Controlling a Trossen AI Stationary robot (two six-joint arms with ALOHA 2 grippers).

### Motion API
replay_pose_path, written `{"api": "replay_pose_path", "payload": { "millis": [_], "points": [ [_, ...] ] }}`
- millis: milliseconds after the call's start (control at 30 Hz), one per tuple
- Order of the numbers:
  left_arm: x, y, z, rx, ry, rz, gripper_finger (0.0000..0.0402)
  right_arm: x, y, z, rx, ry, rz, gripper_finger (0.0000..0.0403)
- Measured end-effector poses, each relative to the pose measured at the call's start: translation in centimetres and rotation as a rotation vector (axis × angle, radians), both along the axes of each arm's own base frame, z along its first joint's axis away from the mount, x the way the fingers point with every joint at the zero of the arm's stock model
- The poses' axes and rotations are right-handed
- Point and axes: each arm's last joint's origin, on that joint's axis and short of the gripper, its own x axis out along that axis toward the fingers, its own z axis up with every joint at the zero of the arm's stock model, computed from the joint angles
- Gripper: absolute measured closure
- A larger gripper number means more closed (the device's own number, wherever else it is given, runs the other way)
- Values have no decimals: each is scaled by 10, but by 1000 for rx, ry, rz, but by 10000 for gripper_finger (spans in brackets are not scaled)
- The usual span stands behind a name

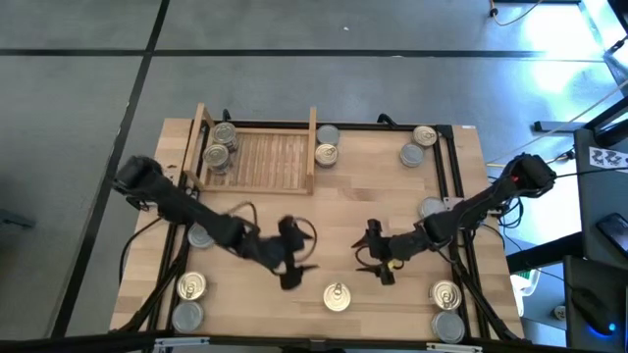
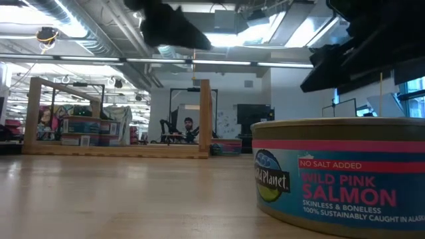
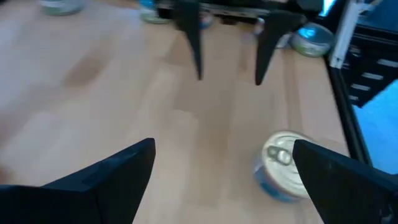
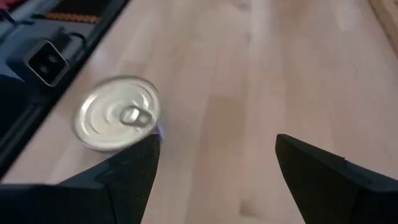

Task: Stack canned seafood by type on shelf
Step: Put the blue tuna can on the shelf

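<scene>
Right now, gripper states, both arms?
Left gripper: open, holding nothing, above the table's middle.
Right gripper: open, holding nothing, facing the left one.

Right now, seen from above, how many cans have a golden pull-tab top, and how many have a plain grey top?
Cans with golden pull-tab top: 7
Cans with plain grey top: 6
Total: 13 cans visible from above; a can hidden under another one would not be counted.

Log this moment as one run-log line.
left gripper: open, empty | right gripper: open, empty | shelf: cans at one end | front can: untouched
</scene>
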Motion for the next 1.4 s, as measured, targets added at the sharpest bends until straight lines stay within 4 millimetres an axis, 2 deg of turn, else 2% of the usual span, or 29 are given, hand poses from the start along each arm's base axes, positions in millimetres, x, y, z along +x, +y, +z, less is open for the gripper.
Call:
{"api": "replay_pose_path", "payload": {
  "millis": [167,400,567,767,1000,1200,1300,1400],
  "points": [
    [14,-32,-35,-40,-51,-65,25,5,10,-10,14,-10,16,81],
    [33,-52,-77,-36,-117,-129,25,12,15,-22,43,-26,12,81],
    [49,-53,-97,22,-83,-154,25,12,15,-23,37,-21,8,81],
    [55,-39,-111,86,19,-133,25,12,15,-24,27,-16,5,81],
    [52,-17,-107,117,161,-66,25,12,14,-24,-40,-38,1,81],
    [38,3,-80,201,262,-45,25,13,10,-23,-187,-84,-61,81],
    [36,7,-61,169,226,-39,28,13,8,-22,-238,-101,-94,81],
    [36,4,-48,90,183,-86,59,14,8,-21,-262,-109,-96,81]
  ]
}}
